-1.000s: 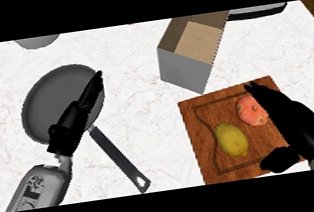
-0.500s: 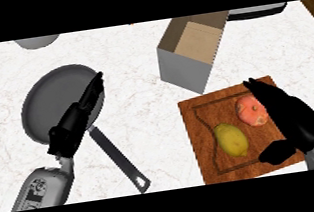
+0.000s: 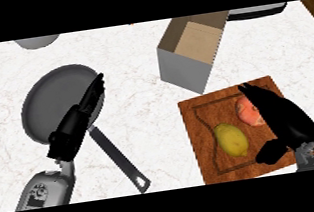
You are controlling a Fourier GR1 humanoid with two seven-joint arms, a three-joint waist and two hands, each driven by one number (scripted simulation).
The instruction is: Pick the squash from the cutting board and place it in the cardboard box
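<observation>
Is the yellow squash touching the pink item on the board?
Apart. The head view shows bare board between the squash and the pink item.

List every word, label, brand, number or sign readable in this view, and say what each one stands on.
None: no readable text shows anywhere.
The cardboard box has plain grey outer walls, with no print or label.
The cutting board, the frying pan and the white counter carry no markings.
The squash and the reddish fruit bear no sticker.
</observation>
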